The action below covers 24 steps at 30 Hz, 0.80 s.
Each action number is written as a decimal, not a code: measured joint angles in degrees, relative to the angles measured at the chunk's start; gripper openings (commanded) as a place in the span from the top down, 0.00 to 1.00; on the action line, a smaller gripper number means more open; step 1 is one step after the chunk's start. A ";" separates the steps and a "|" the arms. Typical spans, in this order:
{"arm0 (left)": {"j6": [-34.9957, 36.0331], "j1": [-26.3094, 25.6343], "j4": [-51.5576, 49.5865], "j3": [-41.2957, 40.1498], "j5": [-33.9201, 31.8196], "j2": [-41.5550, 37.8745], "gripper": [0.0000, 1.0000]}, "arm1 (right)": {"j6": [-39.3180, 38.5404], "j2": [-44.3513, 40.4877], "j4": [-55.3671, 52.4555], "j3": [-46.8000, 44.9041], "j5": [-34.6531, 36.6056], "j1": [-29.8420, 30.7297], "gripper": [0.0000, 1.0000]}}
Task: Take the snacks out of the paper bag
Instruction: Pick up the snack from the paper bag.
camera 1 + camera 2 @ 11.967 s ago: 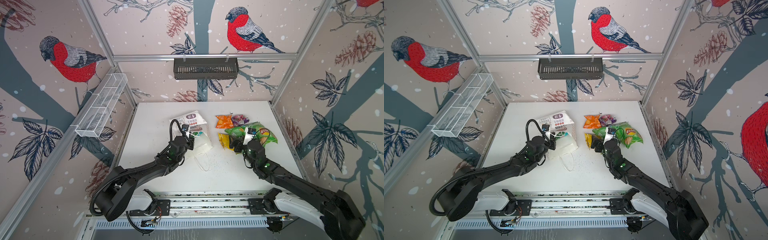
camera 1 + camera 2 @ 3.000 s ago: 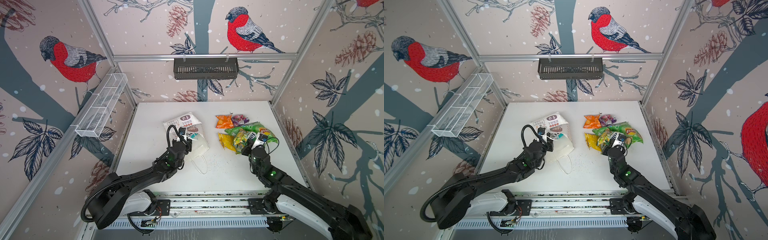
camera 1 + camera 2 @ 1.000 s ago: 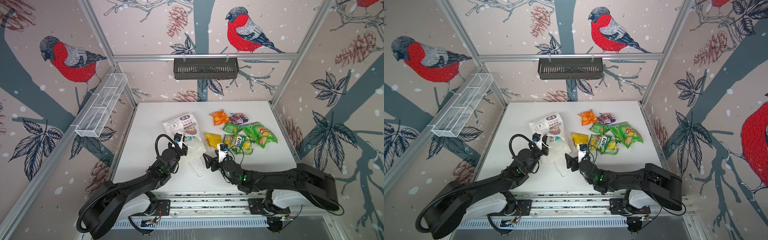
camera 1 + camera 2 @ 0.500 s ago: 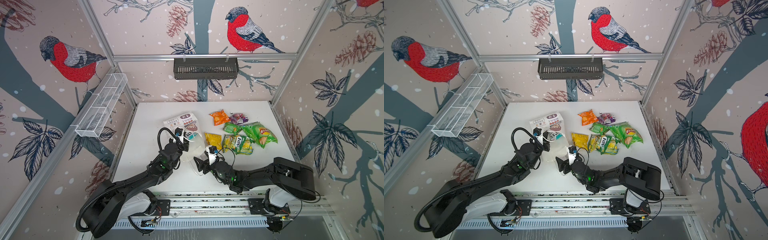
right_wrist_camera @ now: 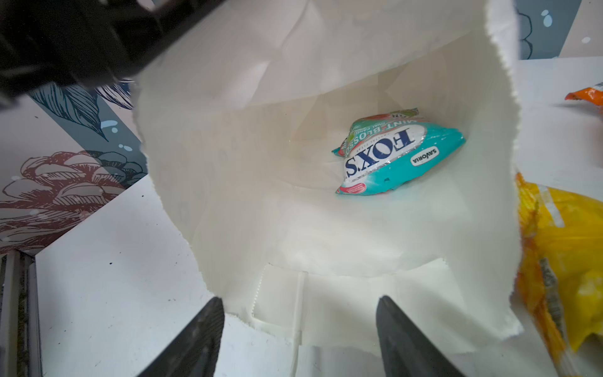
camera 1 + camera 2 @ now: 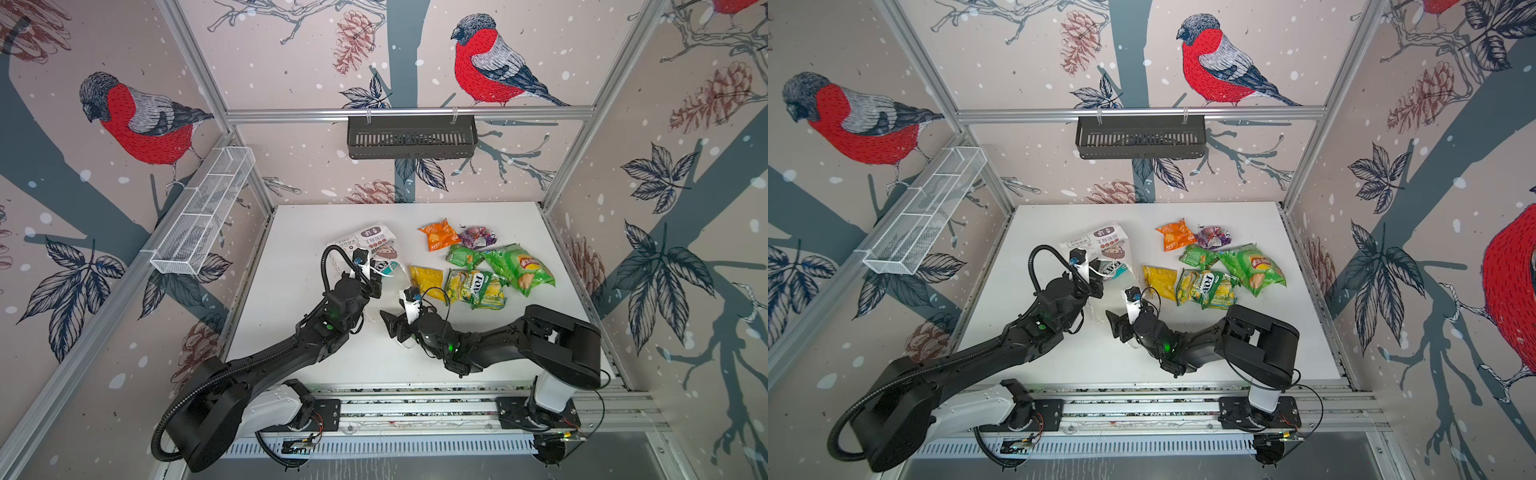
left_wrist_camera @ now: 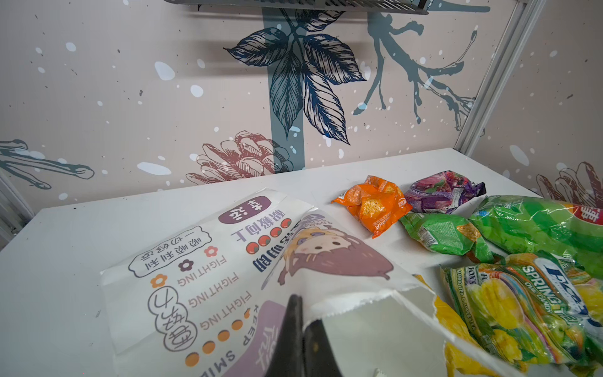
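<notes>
While the right gripper [image 5: 300, 303] stands, fingers apart and empty, at the mouth of the paper bag [image 5: 261, 163], we find the left gripper [image 7: 303, 313] clamped on its rim. One teal packet [image 5: 391, 153] lies inside; six snacks [image 6: 478, 286] are already out on the table [image 6: 291, 249] beyond.

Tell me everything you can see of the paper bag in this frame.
The paper bag is white, printed with a cartoon girl, purple labels and Chinese text. It lies on its side on the table, rim ragged, mouth towards the arms. The left tool pinches its upper rim, holding the mouth open. Inside lies one teal packet; a yellow packet sits beside it.
</notes>
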 measured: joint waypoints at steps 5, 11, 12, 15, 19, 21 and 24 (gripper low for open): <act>-0.02 -0.87 -2.84 2.25 0.66 0.39 1.00 | -0.26 2.25 -2.16 2.19 0.02 -0.24 0.26; 0.02 -2.01 -4.63 2.43 1.53 -1.16 1.00 | -0.07 2.80 -3.37 3.26 -0.44 -2.34 0.23; 0.02 -2.08 -4.76 2.36 1.53 -1.46 1.00 | 0.20 2.97 -3.43 3.37 -0.48 -2.64 0.23; 0.04 -2.34 -5.11 2.08 1.55 -2.08 1.00 | 0.37 3.45 -3.85 3.56 -0.87 -3.17 0.23; 0.04 -2.47 -5.33 1.66 1.38 -3.04 1.00 | 0.50 4.52 -5.46 4.68 -1.90 -3.74 0.23; 0.07 -2.51 -5.35 1.49 1.31 -3.48 1.00 | 0.61 5.07 -6.40 5.64 -2.16 -3.69 0.23; 0.07 -2.60 -5.35 1.40 1.33 -3.89 1.00 | 0.63 5.64 -7.58 6.54 -2.62 -3.65 0.19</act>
